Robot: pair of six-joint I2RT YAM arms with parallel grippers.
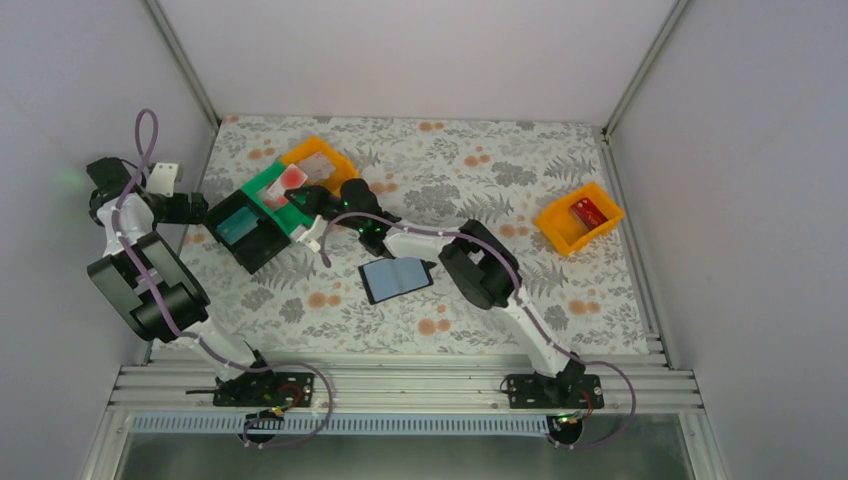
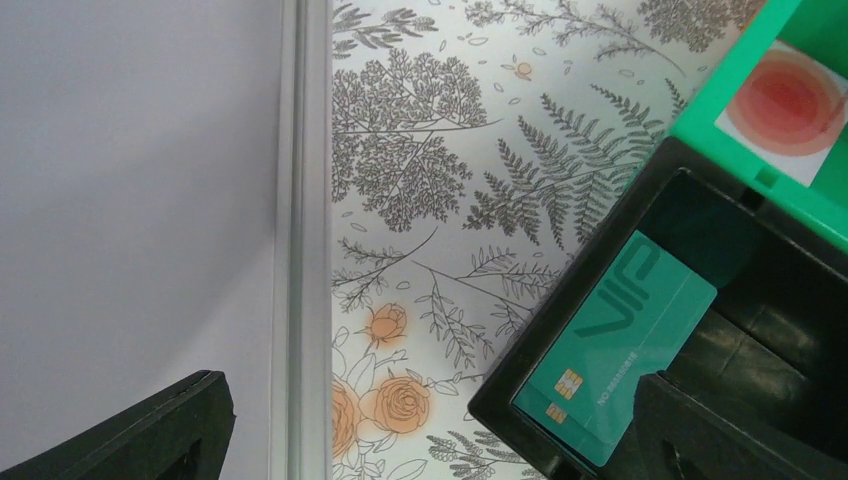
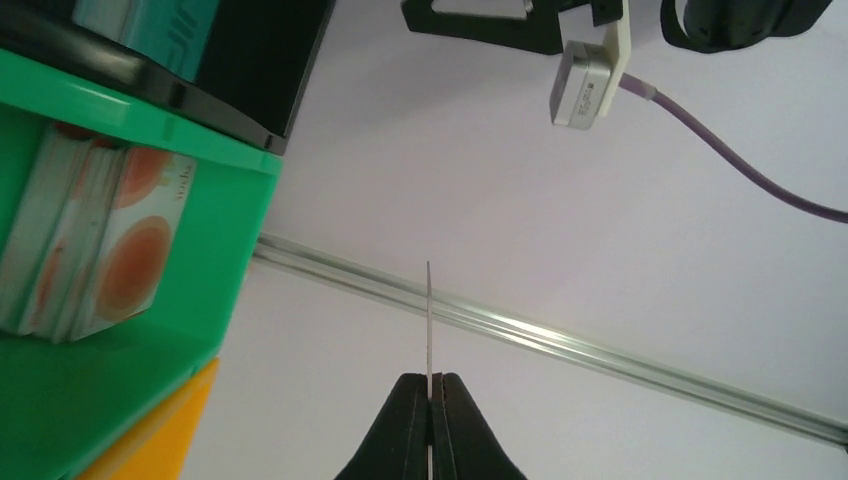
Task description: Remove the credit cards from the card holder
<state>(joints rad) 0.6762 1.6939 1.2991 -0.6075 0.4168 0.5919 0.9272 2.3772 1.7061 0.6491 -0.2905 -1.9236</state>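
plastic, thin and seen edge-on, one of the credit cards (image 3: 429, 320) stood pinched between the right jaws, which were pressed together on its lower edge. its colour could not be told from that edge. in the right wrist view the card's long axis ran straight out from the jaws. the green tray (image 3: 130, 105) showed to the left of them in that view, with pale cards bearing red circles (image 3: 125, 250) stacked inside. the green tray adjoined the black tray on one side and an orange tray (image 3: 160, 430) on the other.

the card holder (image 1: 397, 278) lay open on the table (image 1: 480, 160), bluish inner face up. it lay between the two arms and close to the right arm (image 1: 480, 265). whether any card remained in its pockets could not be told.

the left jaws stood spread wide and empty near the table's left edge, beside the black tray, where a teal card marked vip (image 2: 620, 350) lay.

judgement: the step in hand was passing the held card to the left gripper. the coming move turned on one relation: the green tray lay under the jaws, not sideways from them. the card would need gripping by the left jaws before release. for any further pick from the holder, the right arm was the nearer one.
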